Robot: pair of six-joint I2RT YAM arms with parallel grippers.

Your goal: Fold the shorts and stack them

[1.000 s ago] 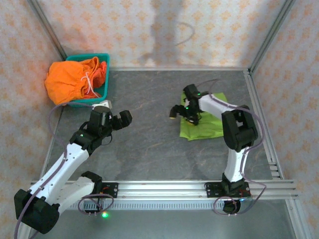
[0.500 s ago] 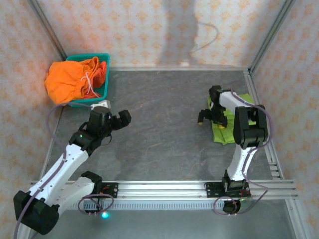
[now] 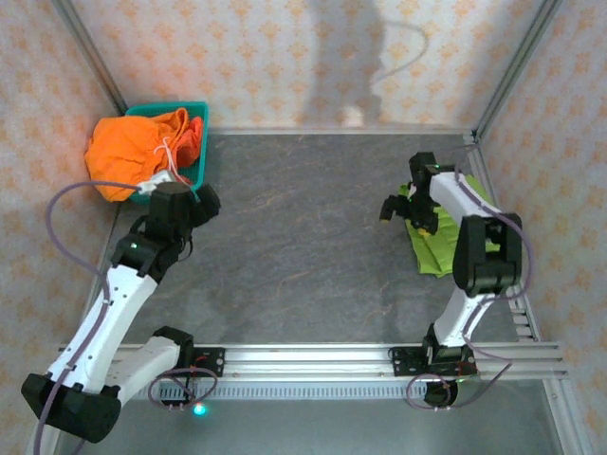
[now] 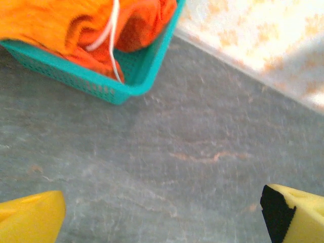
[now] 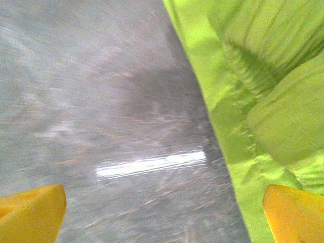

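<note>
Bright orange shorts (image 3: 128, 152) with white drawstrings (image 3: 169, 156) are heaped in and over the teal basket (image 3: 197, 142) at the back left. My left gripper (image 3: 201, 203) is open just in front of the basket's near right corner. In the left wrist view the basket (image 4: 126, 86) and orange shorts (image 4: 50, 25) lie ahead of the open gripper (image 4: 162, 223), which has bare table between its fingers. Lime green shorts (image 3: 441, 242) lie folded by the right edge. My right gripper (image 3: 406, 216) is open at their left edge; its right finger (image 5: 296, 215) is over the green fabric (image 5: 263, 101).
The grey table (image 3: 303, 227) is walled by patterned panels, with metal frame rails along the right side (image 3: 503, 237) and the front (image 3: 313, 360). Open tabletop stretches between the two arms.
The left gripper has swung up and left toward the basket. The right gripper and the lime green shorts have shifted right toward the table's right edge.
</note>
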